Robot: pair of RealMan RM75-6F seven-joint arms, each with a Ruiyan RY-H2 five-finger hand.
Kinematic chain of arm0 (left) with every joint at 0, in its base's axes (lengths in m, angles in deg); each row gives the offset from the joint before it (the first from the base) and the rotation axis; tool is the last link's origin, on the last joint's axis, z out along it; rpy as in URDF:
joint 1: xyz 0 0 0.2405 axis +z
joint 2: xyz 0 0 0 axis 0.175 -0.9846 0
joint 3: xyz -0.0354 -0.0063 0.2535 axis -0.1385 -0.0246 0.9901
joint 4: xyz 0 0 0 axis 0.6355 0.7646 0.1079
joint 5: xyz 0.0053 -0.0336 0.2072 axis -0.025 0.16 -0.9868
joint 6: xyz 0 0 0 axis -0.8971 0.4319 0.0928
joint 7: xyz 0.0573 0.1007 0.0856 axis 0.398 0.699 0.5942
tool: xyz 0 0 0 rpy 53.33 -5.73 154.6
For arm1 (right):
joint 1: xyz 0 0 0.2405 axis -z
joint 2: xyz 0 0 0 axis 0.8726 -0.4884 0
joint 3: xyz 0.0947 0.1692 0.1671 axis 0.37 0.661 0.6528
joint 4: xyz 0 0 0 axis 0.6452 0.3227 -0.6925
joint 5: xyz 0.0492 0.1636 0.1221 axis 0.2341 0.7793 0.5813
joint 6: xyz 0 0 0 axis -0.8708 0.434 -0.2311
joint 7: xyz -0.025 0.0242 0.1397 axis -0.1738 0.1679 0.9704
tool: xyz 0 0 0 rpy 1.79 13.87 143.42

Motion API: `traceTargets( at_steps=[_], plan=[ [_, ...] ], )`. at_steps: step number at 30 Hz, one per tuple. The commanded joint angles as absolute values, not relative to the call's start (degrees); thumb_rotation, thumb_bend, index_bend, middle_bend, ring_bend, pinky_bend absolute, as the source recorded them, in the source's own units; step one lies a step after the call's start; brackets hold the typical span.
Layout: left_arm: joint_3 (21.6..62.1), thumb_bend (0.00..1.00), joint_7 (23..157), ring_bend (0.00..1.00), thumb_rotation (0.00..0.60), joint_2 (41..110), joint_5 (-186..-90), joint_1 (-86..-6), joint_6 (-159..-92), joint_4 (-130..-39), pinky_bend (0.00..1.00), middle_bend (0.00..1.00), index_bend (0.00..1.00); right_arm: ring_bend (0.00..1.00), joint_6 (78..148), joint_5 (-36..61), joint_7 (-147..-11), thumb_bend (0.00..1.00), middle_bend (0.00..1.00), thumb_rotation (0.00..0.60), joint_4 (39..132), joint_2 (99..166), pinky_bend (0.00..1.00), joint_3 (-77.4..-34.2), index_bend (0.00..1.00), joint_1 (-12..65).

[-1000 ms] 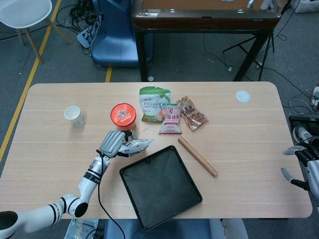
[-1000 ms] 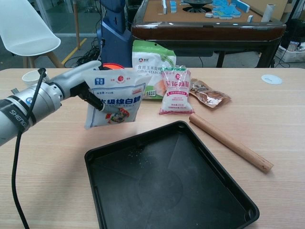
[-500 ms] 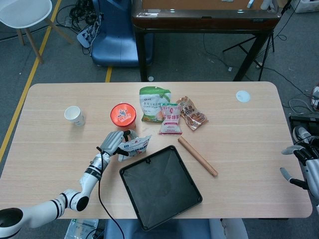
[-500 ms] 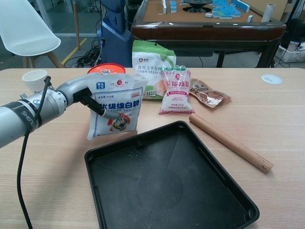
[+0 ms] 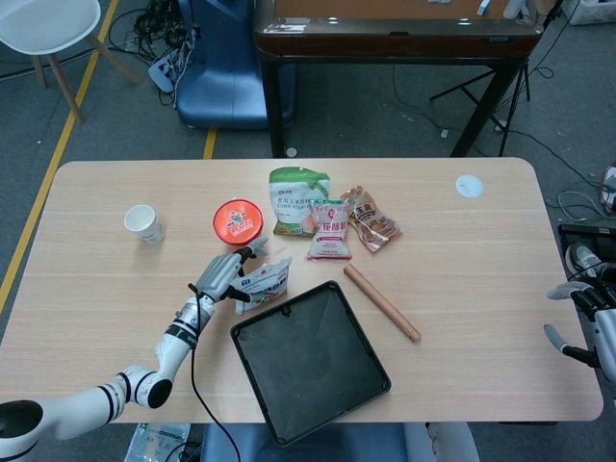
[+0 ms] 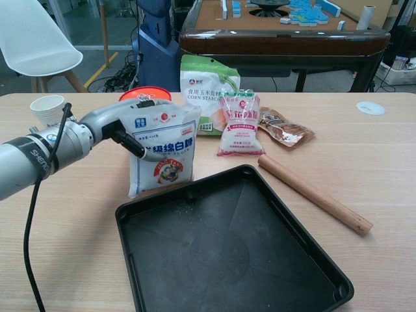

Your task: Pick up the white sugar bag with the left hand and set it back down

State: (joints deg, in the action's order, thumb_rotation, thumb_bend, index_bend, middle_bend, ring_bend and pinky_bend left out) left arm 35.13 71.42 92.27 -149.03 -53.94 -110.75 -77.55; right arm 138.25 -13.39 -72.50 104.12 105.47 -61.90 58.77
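The white plastic sugar bag with blue and red print [image 6: 162, 155] stands upright on the light wooden bench [image 5: 462, 260], its bottom edge seemingly resting on the wood just beside the far left corner of the square black plastic tray [image 6: 227, 253]; the left robot hand [image 6: 120, 123] holds it near the top, thumb across the front face and the other fingers behind; in the head view the same left robot hand [image 5: 219, 277] sits at the bag's left side, between the tray and the round red-lidded tub [image 5: 238, 221].

Judged from how things lie, the pick-up is done and the set-down is nearly done: the bag looks to be bearing on the bench, though whether its full weight has settled cannot be told; what is left is to release the grasp and draw the arm clear without tipping the bag, which may flop once let go.

The right robot hand [image 5: 589, 322] hangs off the right edge of the bench, holding nothing, fingers apart.

Toward the far edge lie a green-and-white starch pouch [image 6: 209, 91], a small pink-and-white packet [image 6: 239, 123] and a clear snack wrapper [image 6: 283, 127]; a wooden rolling pin [image 6: 314, 193] lies to the tray's right; a white paper cup [image 5: 143, 223] stands near the left edge.
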Motion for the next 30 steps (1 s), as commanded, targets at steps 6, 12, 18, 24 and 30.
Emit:
traceTargets(
  at_steps=[6,12,18,24,30],
  plan=[
    [34.88,0.17,71.84,0.26,0.600,92.28,-149.64,-54.48,-111.92,-77.37,0.45,0.27,0.22,0.22,138.56,-13.39,-72.29,0.26,0.35,0.600,104.00,105.56,0.23,-61.96,0.39,59.02],
    [35.90,0.17,70.66,0.29,0.600,90.24,-150.35,-54.05,-111.33,-80.76,0.45,0.32,0.29,0.22,138.70,-13.39,-72.29,0.26,0.36,0.600,103.94,105.62,0.23,-61.97,0.39,59.13],
    [36.40,0.17,69.97,0.29,0.600,88.61,-151.03,-53.73,-111.62,-83.74,0.45,0.32,0.28,0.22,138.51,-13.64,-72.55,0.26,0.36,0.600,104.16,105.68,0.23,-61.91,0.39,58.88],
    [36.76,0.17,69.25,0.29,0.600,86.05,-151.48,-53.46,-111.43,-87.59,0.44,0.32,0.27,0.22,138.33,-13.63,-72.90,0.26,0.35,0.600,104.43,105.71,0.23,-61.83,0.39,58.70],
    [37.16,0.17,69.18,0.29,0.600,84.42,-151.39,-53.30,-111.15,-90.26,0.43,0.32,0.27,0.22,138.17,-13.74,-73.09,0.26,0.36,0.600,104.60,105.76,0.23,-61.79,0.39,58.51]
  ],
)
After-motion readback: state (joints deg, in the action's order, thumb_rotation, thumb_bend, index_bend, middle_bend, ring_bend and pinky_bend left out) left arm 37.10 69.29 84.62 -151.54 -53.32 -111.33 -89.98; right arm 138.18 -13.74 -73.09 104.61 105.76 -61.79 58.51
